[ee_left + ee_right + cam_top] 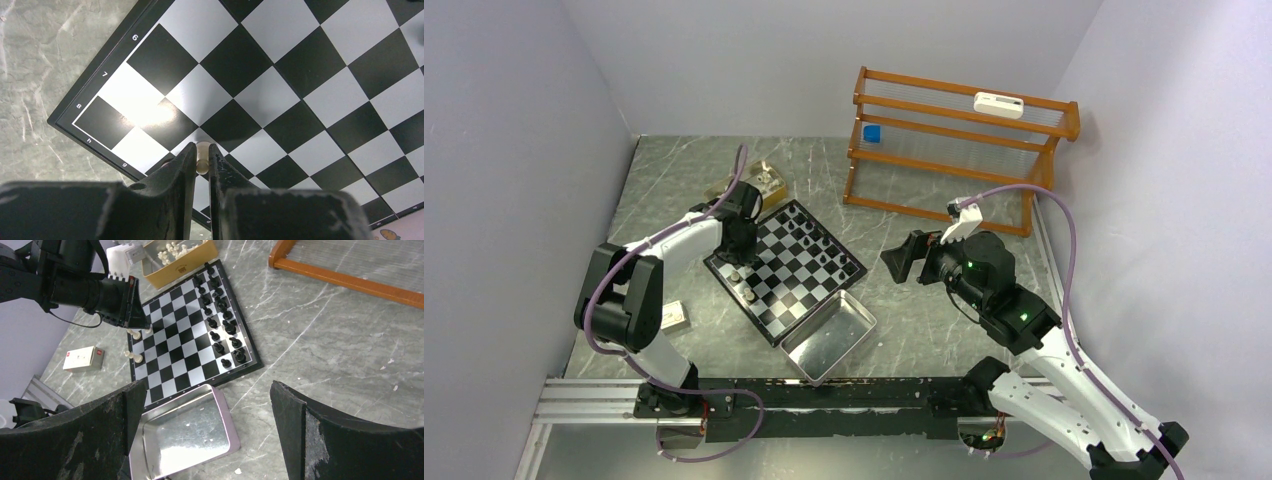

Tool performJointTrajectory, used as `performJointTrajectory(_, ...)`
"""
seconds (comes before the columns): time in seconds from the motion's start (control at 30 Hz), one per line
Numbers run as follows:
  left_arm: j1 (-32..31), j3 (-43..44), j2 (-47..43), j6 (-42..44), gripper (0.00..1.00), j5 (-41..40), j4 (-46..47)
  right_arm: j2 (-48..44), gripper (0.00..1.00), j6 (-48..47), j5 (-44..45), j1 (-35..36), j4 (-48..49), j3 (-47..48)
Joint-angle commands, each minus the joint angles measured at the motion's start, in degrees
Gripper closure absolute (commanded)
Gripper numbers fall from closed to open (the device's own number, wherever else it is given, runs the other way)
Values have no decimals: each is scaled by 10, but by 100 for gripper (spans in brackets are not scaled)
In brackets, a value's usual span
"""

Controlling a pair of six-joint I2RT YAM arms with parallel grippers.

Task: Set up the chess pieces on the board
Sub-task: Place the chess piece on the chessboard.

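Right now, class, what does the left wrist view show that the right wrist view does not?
Only the left wrist: the printed edge labels and the cream piece pinched in the left gripper. Only the right wrist: the black pieces along one edge, the metal tray, the gold box, the wooden rack. Both: the board and the grey table.

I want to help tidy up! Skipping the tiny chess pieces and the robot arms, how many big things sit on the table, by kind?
Chessboard: 1
Metal tray: 1
Gold box: 1
Wooden rack: 1
Small white box: 1
Total: 5
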Motion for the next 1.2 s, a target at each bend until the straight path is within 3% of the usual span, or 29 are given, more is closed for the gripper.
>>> performJointTrajectory(0.0, -9, 1, -5, -4, 80, -15, -19, -7, 0, 1, 3, 2, 2, -2)
performJointTrajectory(0.8, -15, 14, -7, -7, 73, -19, -20, -5, 0, 1, 4, 2, -1, 4)
performJointTrajectory(1.17, -14, 92, -41, -17, 66, -38, -40, 2, 0, -2, 5, 2, -4, 16)
